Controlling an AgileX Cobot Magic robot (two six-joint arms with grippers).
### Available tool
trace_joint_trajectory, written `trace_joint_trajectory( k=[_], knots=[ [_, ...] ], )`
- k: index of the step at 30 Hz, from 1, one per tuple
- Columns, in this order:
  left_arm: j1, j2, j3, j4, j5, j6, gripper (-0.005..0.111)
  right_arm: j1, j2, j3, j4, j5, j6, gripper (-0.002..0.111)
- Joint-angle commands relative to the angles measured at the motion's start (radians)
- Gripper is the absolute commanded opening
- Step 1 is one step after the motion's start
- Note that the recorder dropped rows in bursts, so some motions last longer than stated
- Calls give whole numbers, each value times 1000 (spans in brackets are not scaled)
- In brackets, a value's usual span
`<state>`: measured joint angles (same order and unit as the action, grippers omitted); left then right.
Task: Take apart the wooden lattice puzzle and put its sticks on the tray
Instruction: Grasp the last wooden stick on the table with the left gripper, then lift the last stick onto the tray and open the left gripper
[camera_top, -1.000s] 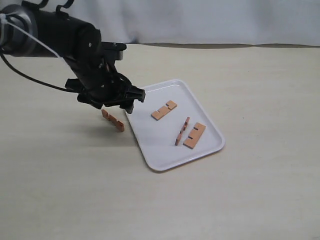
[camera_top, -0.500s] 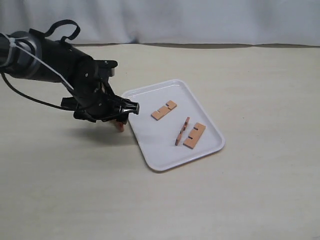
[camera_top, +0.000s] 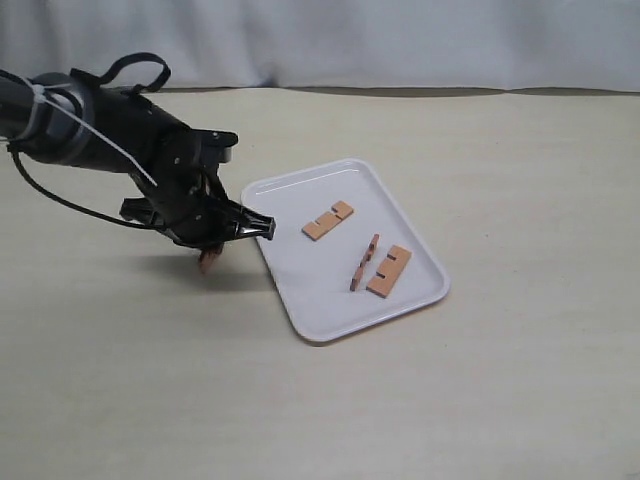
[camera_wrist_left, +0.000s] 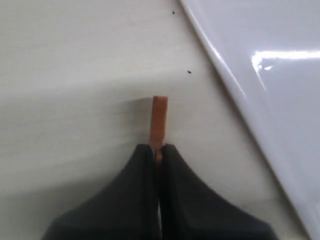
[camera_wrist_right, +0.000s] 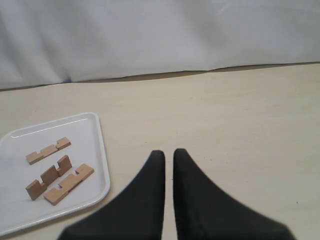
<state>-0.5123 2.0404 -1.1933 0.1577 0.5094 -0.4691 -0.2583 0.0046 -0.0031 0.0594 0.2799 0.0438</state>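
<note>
1. Fourth stick: clamped edge-on between the fingertips of the left pincer. Most of its length projects beyond the tips. Whether its far end touches the tabletop cannot be determined.
2. Left pincer: closed down to the thickness of the fourth stick, with nothing else in its hold.
3. Tray: lies just beside the left pincer. Its near rim passes to one side of the fingertips, and the fourth stick is outside that rim.
4. Tray contents: a flat stick, a stick on its edge and a second flat stick. All three lie beyond the left pincer, apart from it.
5. Right pincer: fingers drawn almost together with only a thin gap, holding nothing. The tray lies ahead of it and off to one side.
6. Progress (judgement): no assembled lattice is in view, so dismantling appears complete. Three of four sticks are placed.
7. Remaining work (judgement): carry the fourth stick over the rim and release it on the tray.
</note>
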Motion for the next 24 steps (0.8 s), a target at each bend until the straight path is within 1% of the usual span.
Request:
trace_joint_trajectory(
  k=[1, 3, 4, 6, 10, 12, 16, 18, 21, 24],
  knots=[
    [5, -151, -36, 14, 26, 23, 0, -7, -5, 3, 4, 3, -4, 6],
    [-8, -241, -51, 9, 27, 30, 0, -7, -5, 3, 4, 3, -4, 6],
    [-16, -258, -57, 9, 19, 32, 0, -7, -5, 3, 4, 3, -4, 6],
    [-73, -299, -57, 7, -54, 39, 0, -7, -5, 3, 4, 3, -4, 6],
    [-167, -249, -59, 7, -166, 56, 0, -7, -5, 3, 4, 3, -4, 6],
    [-196, -189, -93, 5, -158, 59, 0, -7, -5, 3, 4, 3, -4, 6],
    [-221, -69, -168, 5, -100, 65, 0, -7, -5, 3, 4, 3, -4, 6],
    [-223, -4, -214, -10, -76, 79, 0, -7, -5, 3, 4, 3, -4, 6],
    [-223, 72, -255, -12, -78, 93, 0, -7, -5, 3, 4, 3, -4, 6],
    [-223, 129, -268, -12, -79, 100, 0, -7, -5, 3, 4, 3, -4, 6]
  ],
)
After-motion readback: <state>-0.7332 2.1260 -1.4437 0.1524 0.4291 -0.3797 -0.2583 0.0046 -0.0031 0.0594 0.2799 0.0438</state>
